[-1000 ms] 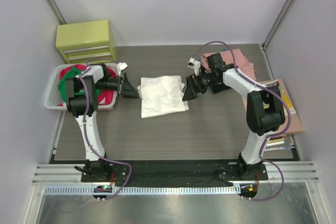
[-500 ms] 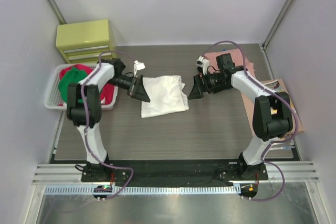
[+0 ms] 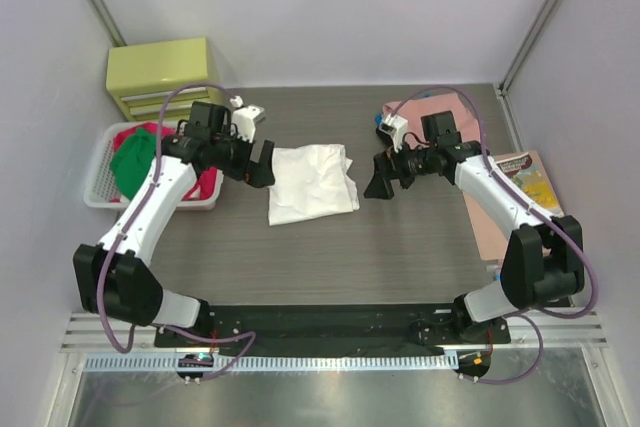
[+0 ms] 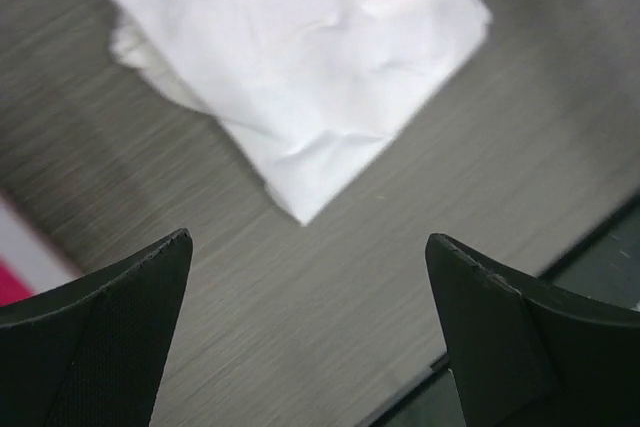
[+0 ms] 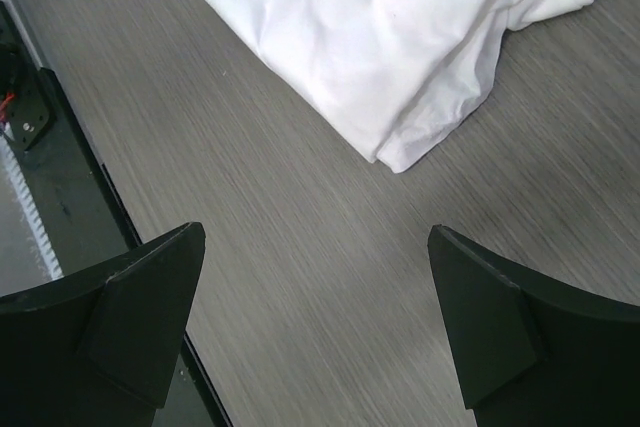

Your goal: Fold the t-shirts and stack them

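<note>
From above, a folded white t-shirt lies as a rough rectangle in the middle of the grey wood-grain surface. The left fingers hang just beside its upper left corner, and the right fingers stand near its right edge with a strip of surface between them and the cloth. Both pairs are spread wide and hold nothing. At the left of the frame a white slotted basket holds a green t-shirt and a red t-shirt, with a yellow-green drawer unit behind it. At the upper right lies a salmon-pink t-shirt, and a thin book sits by the right edge. In the left wrist view the white t-shirt fills the upper middle, one corner pointing down toward the wide gap between the two black fingertips in the lower corners, with the surface under them. In the right wrist view the t-shirt spans the top, its layered folded edge toward the right. The fingers stand wide in the lower corners over the surface.
</note>
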Robot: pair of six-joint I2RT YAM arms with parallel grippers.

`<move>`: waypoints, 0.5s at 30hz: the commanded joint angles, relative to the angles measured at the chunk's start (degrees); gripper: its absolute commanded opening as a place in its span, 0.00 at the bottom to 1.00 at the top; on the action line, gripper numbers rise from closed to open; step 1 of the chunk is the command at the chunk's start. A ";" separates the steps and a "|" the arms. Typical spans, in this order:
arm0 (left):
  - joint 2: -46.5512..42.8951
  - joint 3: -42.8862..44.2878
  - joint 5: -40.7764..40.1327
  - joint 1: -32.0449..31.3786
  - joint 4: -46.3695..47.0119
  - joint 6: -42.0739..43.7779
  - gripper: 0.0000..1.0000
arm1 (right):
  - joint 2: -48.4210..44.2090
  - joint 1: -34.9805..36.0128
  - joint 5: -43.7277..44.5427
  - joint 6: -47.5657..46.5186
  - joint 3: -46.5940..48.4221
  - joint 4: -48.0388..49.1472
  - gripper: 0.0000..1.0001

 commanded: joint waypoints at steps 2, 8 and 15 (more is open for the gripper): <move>-10.00 -3.60 -26.20 0.94 10.19 -3.98 1.00 | -5.53 3.37 11.68 2.65 -3.10 7.32 1.00; -16.51 -7.91 -28.61 5.69 11.88 -4.33 1.00 | -8.08 13.81 34.12 4.77 -7.42 18.40 1.00; -20.56 -9.94 -27.73 10.61 11.96 -4.16 1.00 | -2.47 22.27 45.09 3.01 -3.92 24.47 1.00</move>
